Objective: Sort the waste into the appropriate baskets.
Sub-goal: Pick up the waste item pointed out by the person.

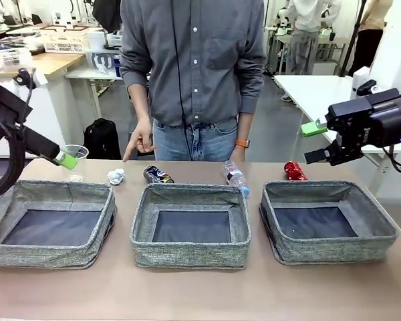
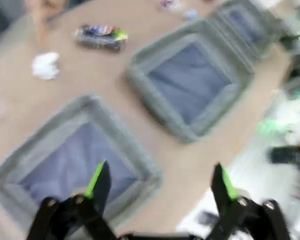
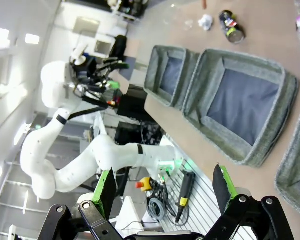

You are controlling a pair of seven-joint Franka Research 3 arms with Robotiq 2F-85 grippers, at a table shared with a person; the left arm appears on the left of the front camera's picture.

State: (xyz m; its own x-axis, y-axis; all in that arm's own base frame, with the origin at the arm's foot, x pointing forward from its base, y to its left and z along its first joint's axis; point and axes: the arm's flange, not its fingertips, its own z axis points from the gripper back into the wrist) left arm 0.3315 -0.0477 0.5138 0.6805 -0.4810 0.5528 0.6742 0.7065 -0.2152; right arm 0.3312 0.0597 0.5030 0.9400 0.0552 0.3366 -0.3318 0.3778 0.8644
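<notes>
Front cam: fixed, robot side, looks across surface (image 1: 200, 294) at person (image 1: 194, 67), mid dist. L wrist cam: high, angled down over left basket (image 2: 125, 145) + middle basket (image 2: 155, 102), blurry. R wrist cam: high, rolled sideways. All 3 share middle basket.

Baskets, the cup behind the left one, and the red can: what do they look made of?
Baskets: grey woven fabric, matte; a coarse weave shows and the walls sag softly.
Cup: probably thin clear plastic; the background shows through it.
Red can: likely thin metal with a glossy finish; it is crumpled and glints.
</notes>
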